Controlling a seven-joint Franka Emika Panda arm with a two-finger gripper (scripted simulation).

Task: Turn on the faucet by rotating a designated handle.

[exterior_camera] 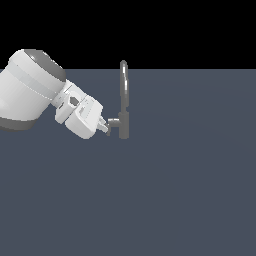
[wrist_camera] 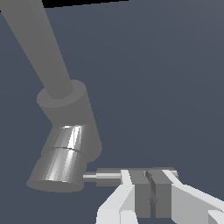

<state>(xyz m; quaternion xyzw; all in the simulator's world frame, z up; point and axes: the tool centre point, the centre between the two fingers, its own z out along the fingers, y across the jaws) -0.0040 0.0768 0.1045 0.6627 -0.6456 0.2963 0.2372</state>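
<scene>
A small grey metallic faucet (exterior_camera: pixel 123 107), with a tall, thin arched spout rising from a thicker cylindrical base, stood upright on a flat, dark slate-blue bench (exterior_camera: pixel 175 190). A short grey side lever (exterior_camera: pixel 113 121) stuck out level from the faucet's base, toward the exterior view's left. From that same side, a bulky white-and-grey robot arm (exterior_camera: pixel 30 90) reached in low, tilted down toward the faucet.

The white claw (exterior_camera: pixel 105 125) sat at the lever's outer end. In the wrist view, the lever (wrist_camera: pixel 131 176) showed as a thin stem leaving the shiny base (wrist_camera: pixel 61 159) and widening into a flat grey bar, with the closed claw (wrist_camera: pixel 151 192) in front of it. Its two pale fingers (wrist_camera: pixel 124 192) were nearly shut on each other, the bar running across behind their dark pads, so the claw appeared to press on the lever, though firm contact could not be confirmed.

The step in hand seemed to be the push on the handle, with the turn itself not yet done. The next move would likely call for sweeping the lever in an arc about the faucet's base while keeping the hold, so the bar would not slip out of the fingers.

No brand, label or writing could be read anywhere.
</scene>
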